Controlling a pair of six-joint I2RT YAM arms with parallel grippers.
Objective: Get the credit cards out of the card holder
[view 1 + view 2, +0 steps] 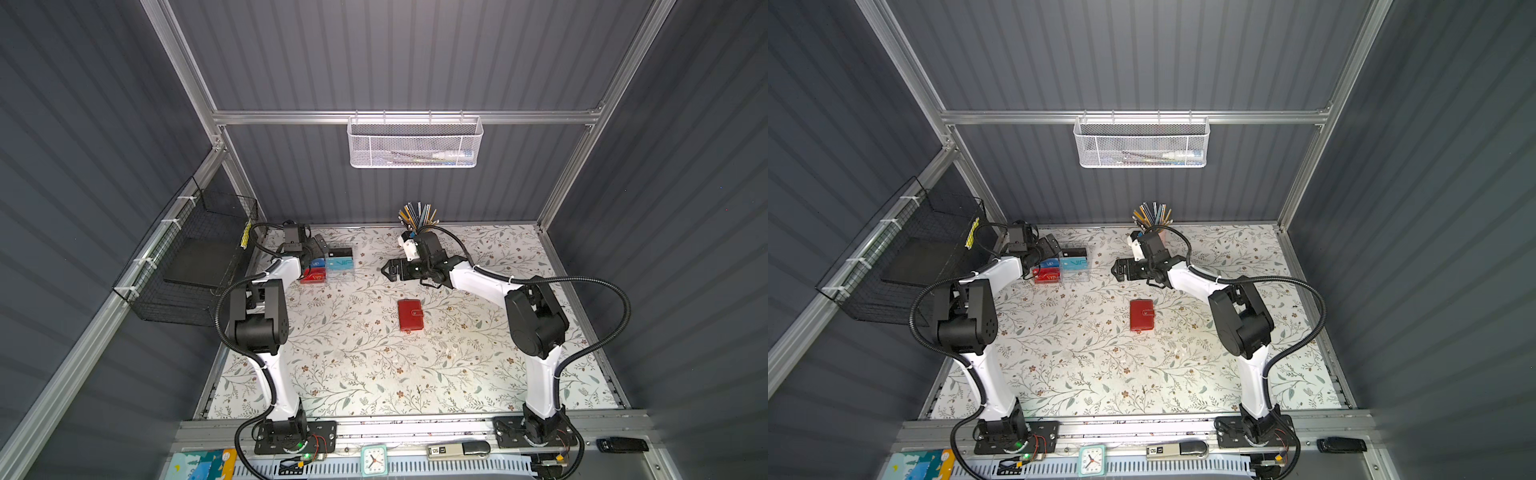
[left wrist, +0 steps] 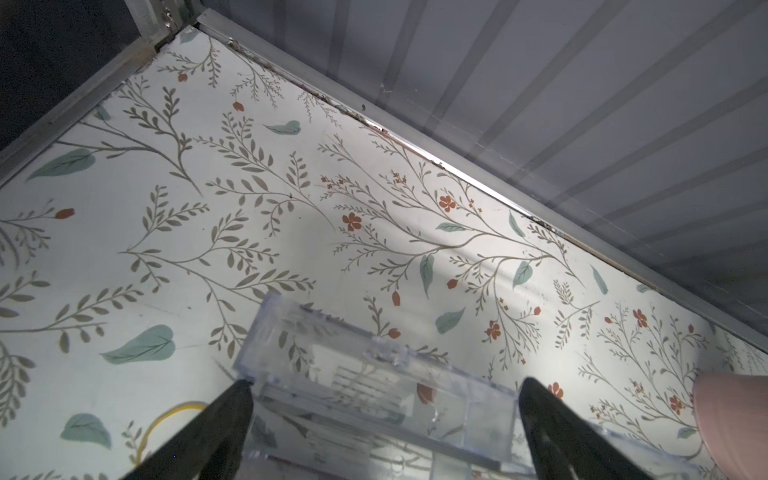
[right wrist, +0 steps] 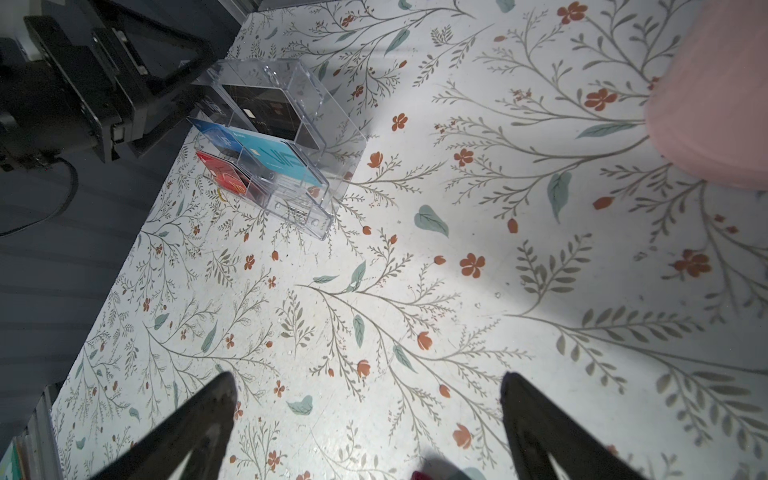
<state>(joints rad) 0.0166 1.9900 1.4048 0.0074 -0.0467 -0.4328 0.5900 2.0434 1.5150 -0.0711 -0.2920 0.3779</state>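
Both grippers hang spread and empty: the left gripper above a clear plastic compartmented box of coloured cards, the right gripper tilted down, pointing leftward. The small red leather-look card holder lies flat and closed, its tab across one edge, mid-table on the floral sheet, apart from both.

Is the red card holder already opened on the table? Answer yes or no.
No: the card holder lies closed on the table, red cover up.

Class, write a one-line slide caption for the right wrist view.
Open right gripper over the floral table, facing a clear compartmented box holding cards, pink cup nearby.
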